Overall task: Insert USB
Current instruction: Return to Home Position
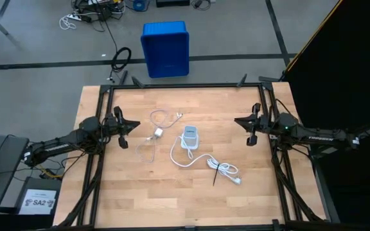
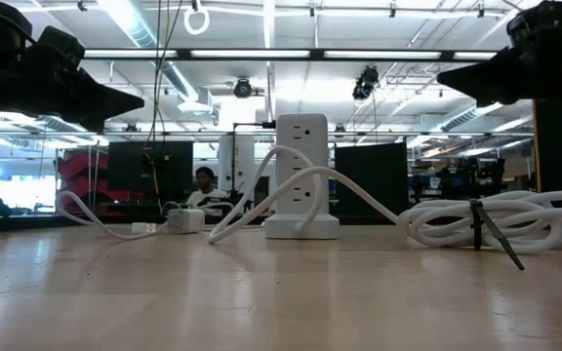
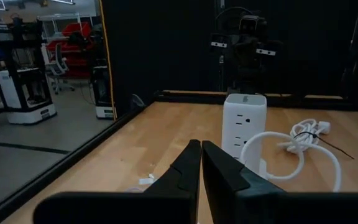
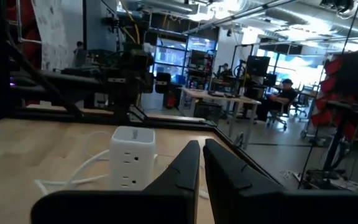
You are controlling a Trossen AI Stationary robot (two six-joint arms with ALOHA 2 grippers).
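Two grippers from above, left and right, both clenched on nothing; USB loose on the table between them, nearer the left jaws. Low view: USB below the left jaws, beside the outlet tower. Wrist views: fingers pressed together, tower ahead.

left arm and right arm matte black, jointed, white lettering along right forearm, green light near its wrist, left gripper black, two wedge fingers tapering to thin tips
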